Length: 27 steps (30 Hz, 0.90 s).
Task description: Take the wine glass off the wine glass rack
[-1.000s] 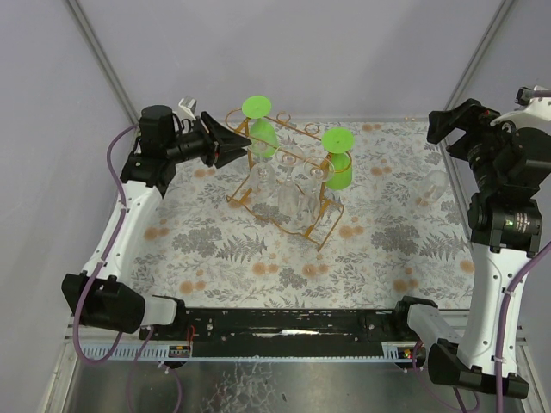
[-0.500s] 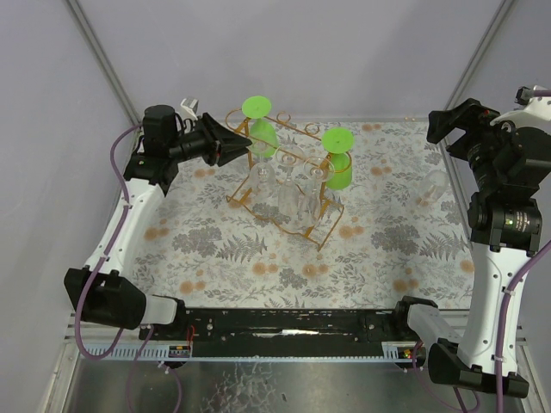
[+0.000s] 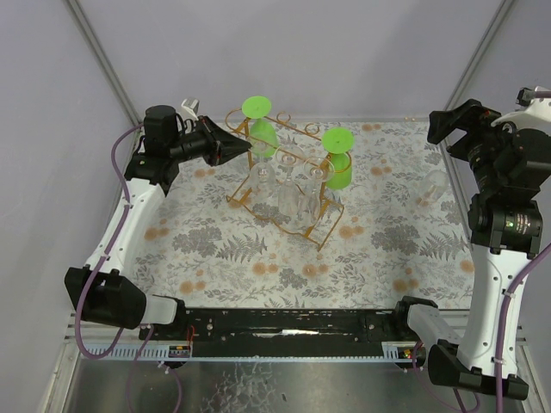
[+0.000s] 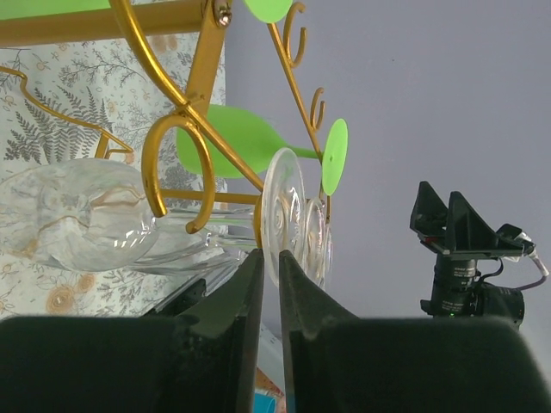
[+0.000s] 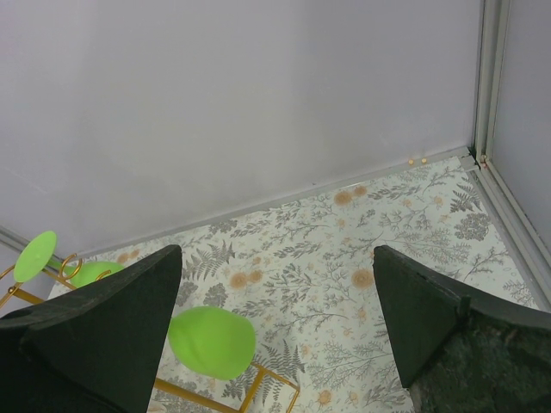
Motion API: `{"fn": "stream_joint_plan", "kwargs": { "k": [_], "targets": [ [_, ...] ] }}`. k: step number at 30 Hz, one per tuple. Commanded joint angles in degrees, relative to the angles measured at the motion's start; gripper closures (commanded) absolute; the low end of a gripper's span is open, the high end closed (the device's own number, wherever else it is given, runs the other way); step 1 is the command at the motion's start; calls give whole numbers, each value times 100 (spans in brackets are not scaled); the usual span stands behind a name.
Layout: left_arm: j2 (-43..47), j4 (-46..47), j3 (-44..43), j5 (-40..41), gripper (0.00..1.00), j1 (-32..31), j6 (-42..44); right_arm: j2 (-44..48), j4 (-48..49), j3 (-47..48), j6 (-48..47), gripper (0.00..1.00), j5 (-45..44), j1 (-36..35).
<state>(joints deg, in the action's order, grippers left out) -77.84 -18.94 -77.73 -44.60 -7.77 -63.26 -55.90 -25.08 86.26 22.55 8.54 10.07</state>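
Note:
The golden wire wine glass rack stands at the back middle of the floral table. Two green wine glasses and several clear ones hang in it upside down. My left gripper is at the rack's left end. In the left wrist view its fingers stand a narrow slit apart, pinching the rim of a clear wine glass's round foot. That glass's bowl lies left, behind a curled rack loop. My right gripper is open and empty, raised at the right, far from the rack.
What looks like a clear glass lies on the table at the right, below the right arm. The right wrist view shows a green bowl, a rack corner and the back wall. Grey walls close in the table.
My left gripper has moved a little right toward the rack's end and its fingers have narrowed onto the clear glass's foot. The right arm has not moved.

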Motion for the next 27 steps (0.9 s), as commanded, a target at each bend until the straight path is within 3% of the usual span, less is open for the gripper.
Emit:
{"fn": "stream_joint_plan", "kwargs": {
  "k": [1, 4, 27],
  "targets": [
    [-19, 373, 45, -50, 94, -16, -50, 101, 180, 107, -8, 1, -34, -31],
    [2, 373, 43, -71, 100, -14, -63, 122, 149, 110, -25, 1, -47, -39],
    [373, 267, 63, -128, 100, 47, -194, 237, -46, 128, -151, 1, -20, -31]
  ]
}}
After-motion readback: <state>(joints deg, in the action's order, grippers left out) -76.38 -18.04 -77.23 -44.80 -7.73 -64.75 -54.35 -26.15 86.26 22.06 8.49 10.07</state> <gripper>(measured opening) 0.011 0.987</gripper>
